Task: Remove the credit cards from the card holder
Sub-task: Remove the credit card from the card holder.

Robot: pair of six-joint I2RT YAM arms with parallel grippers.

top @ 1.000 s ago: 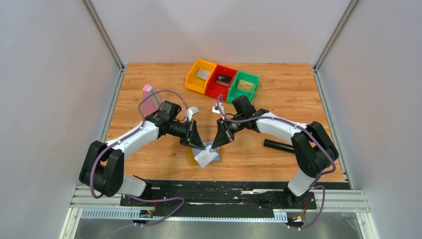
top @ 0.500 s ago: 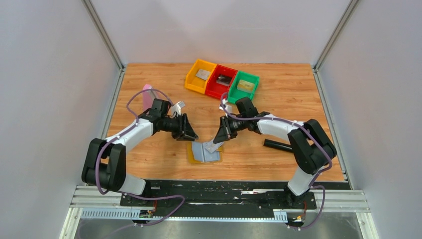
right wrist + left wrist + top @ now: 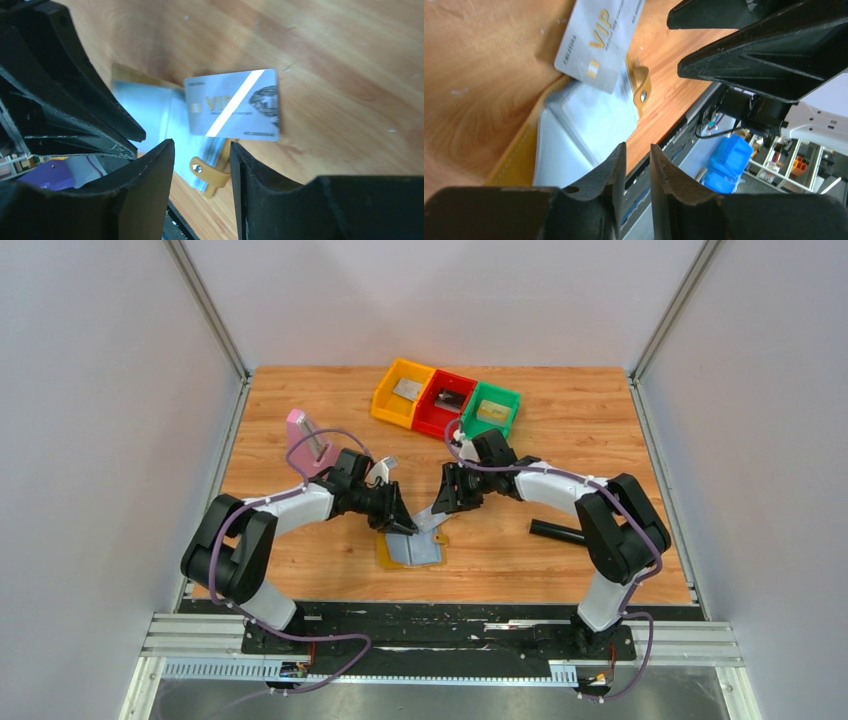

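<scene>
The card holder (image 3: 408, 552) lies open on the table, light blue inside with a mustard-tan rim and a small tan tab (image 3: 210, 173). A silver credit card (image 3: 232, 102) marked VIP rests loose at the holder's far right corner, partly on the wood (image 3: 432, 521). My left gripper (image 3: 404, 527) hangs just above the holder's far edge, its jaws a narrow gap apart with nothing between them (image 3: 638, 148). Above the card and tab, my right gripper (image 3: 202, 146) stands open and empty. It is close beside the left one (image 3: 438, 508).
Orange (image 3: 386, 398), red (image 3: 430, 415) and green (image 3: 499, 427) bins stand in a row at the back, each with a card-like item inside. A pink block (image 3: 306, 439) stands at the left. A black rod (image 3: 560, 531) lies right of the holder.
My right gripper opened and let go of the silver card, which now rests at the holder's far corner. My left gripper drew away left, opened, then came back to the holder.
</scene>
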